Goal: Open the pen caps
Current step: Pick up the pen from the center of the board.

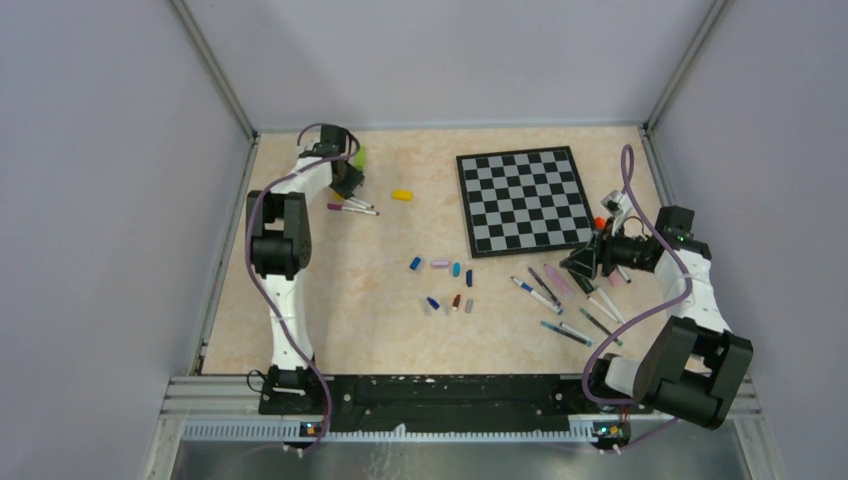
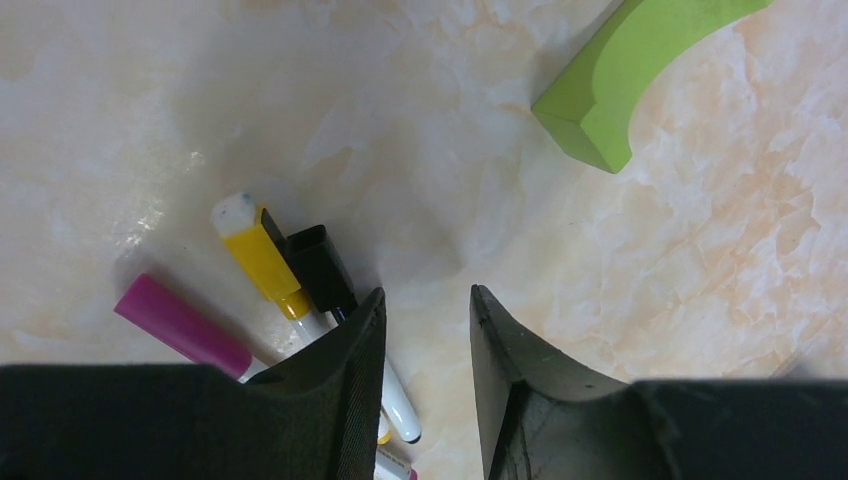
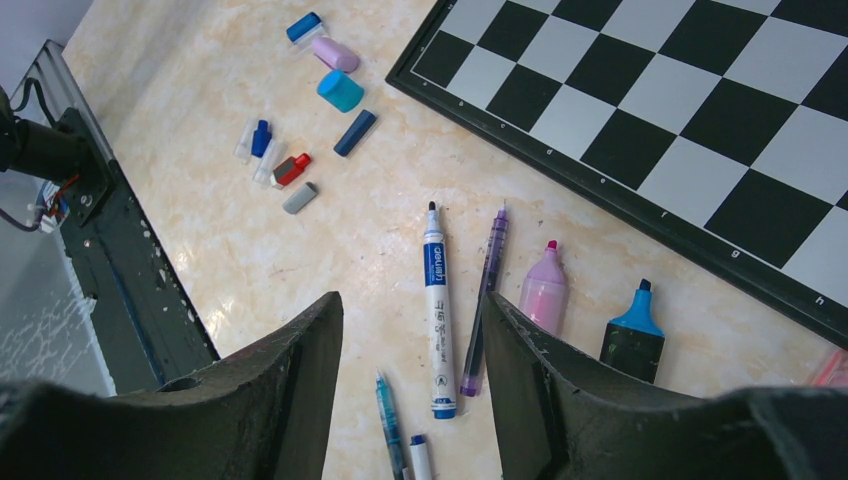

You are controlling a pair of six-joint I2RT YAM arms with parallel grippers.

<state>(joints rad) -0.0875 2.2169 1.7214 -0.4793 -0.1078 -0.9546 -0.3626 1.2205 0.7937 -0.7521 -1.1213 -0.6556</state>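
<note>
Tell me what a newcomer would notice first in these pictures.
The black-and-white chessboard at the far right of the table dominates. In front of it, loose pen caps lie clustered mid-table, and uncapped pens are scattered under the open right gripper. At the far left, the open left gripper hovers by three capped pens, near a green block.

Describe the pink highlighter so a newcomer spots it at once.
Start at the chessboard; pens lie scattered off its near right corner. The pink highlighter lies between a thin purple pen and a blue-tipped black marker. Of the three, it alone has a fat, pale pink barrel.
</note>
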